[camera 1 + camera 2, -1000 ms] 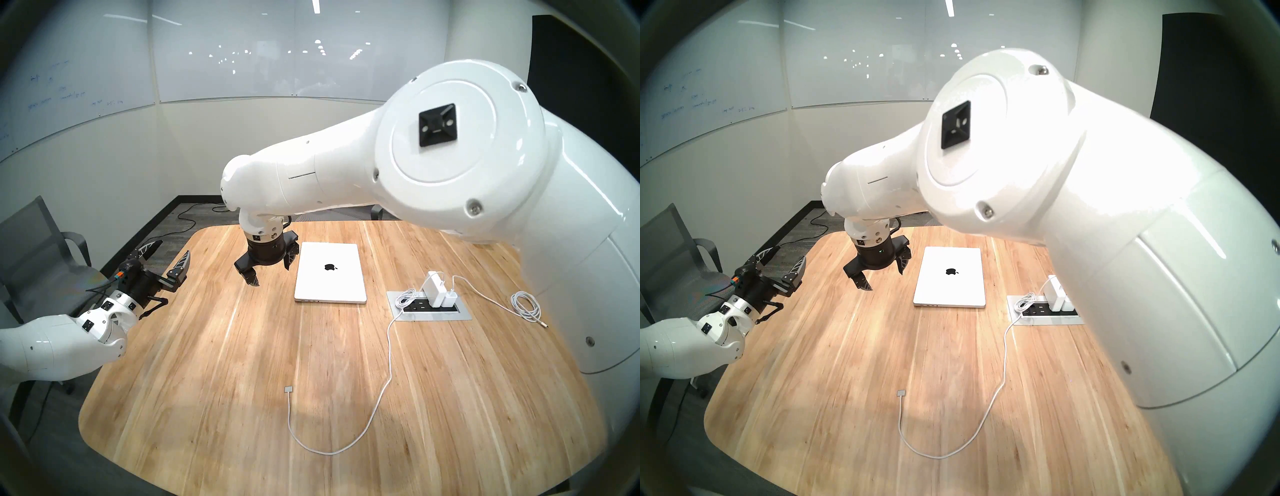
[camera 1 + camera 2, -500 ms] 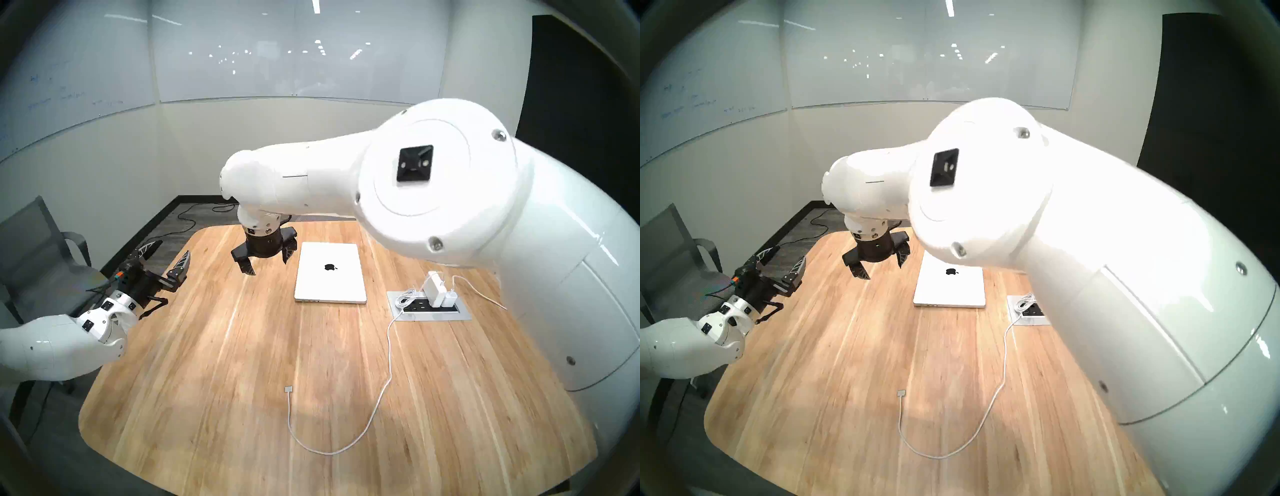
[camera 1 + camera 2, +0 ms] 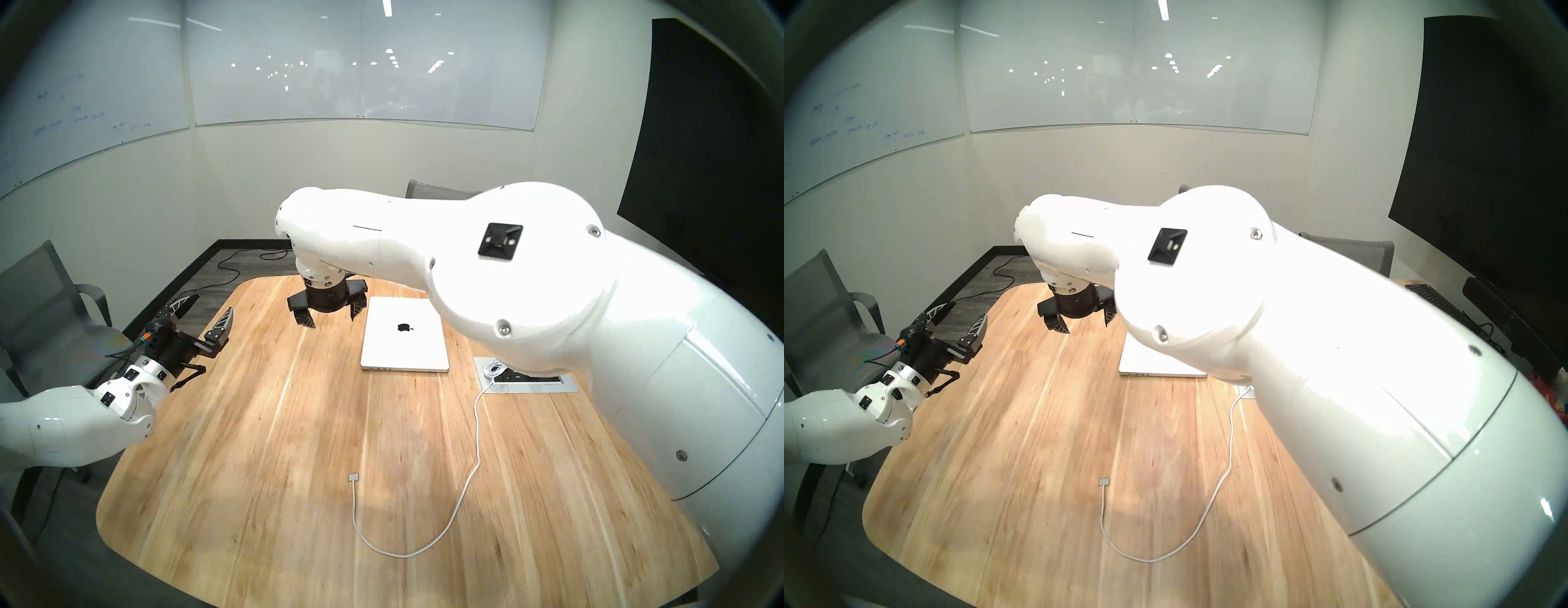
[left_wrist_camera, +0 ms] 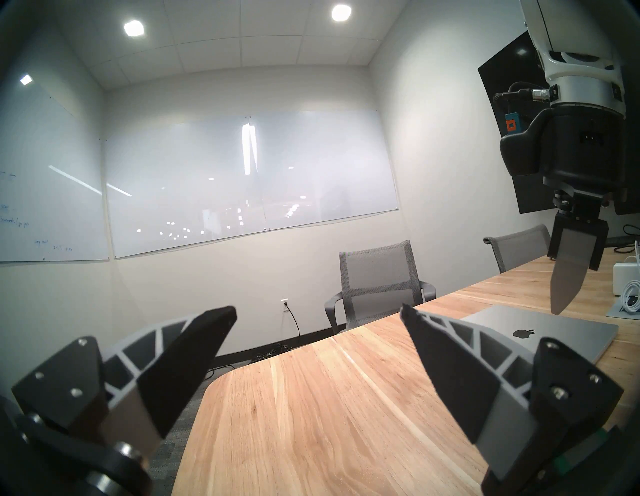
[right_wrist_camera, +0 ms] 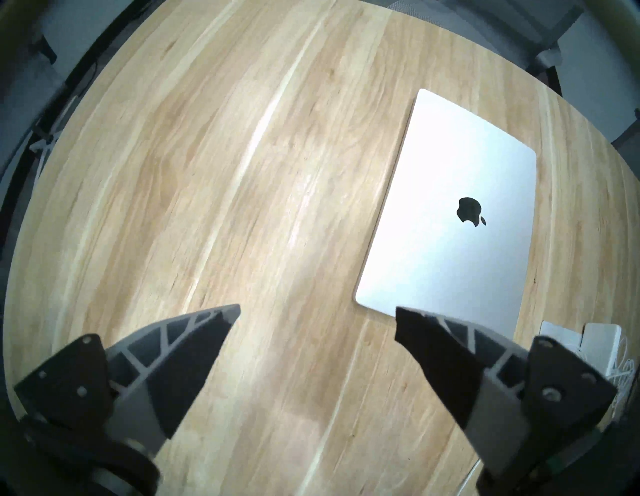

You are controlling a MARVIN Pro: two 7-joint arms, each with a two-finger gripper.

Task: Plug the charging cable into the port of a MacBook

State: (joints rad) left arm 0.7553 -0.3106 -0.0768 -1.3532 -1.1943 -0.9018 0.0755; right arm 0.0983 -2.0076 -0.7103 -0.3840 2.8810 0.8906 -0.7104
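Both pincers are spread wide, holding nothing: right pincer (image 3: pixel 330 319) hangs beside the closed MacBook (image 3: pixel 405 335), left pincer (image 3: pixel 207 309) off the table (image 3: pixel 263 446) edge; charging cable (image 3: pixel 466 484) lies loose.

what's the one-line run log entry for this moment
stage: approach | right end effector: open, above table left of MacBook | left end effector: open, idle | charging cable: on table, unplugged
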